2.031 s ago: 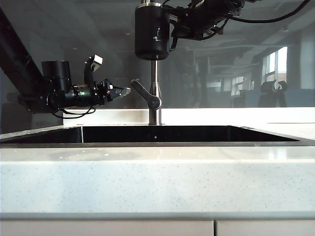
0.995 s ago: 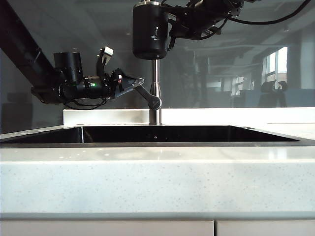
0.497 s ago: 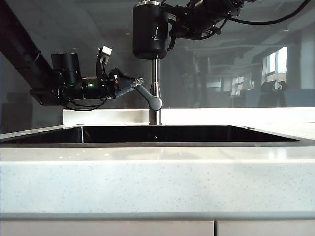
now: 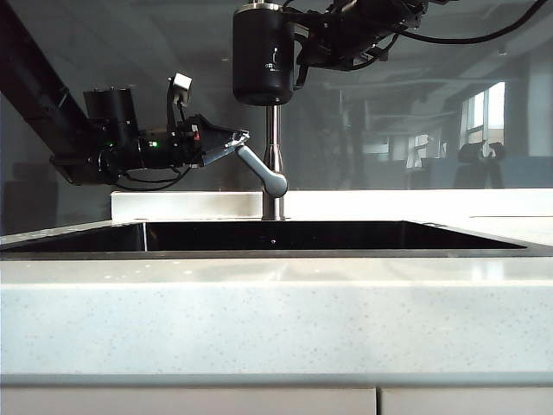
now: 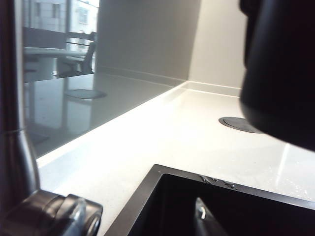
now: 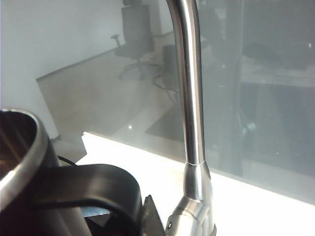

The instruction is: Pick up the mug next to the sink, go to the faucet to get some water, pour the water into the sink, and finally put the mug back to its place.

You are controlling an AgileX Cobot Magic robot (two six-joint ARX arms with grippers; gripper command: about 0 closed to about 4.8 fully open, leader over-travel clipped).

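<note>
Exterior view: right end effector (image 4: 304,47) clamped on mug (image 4: 264,56) by its handle, held up under faucet (image 4: 273,164) spout. Left end effector (image 4: 235,140) at lever tip, jaws around it, firm grip unclear. Filling step; next, probably working lever for water, sink (image 4: 333,235) below.

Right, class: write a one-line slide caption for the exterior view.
Right end effector holds mug under faucet; left end effector at its lever.

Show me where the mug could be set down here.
Bare countertop runs in front of the sink and behind it, right of the faucet. Crowded: the left tool sits at the faucet lever, the right tool holds the mug above.
</note>
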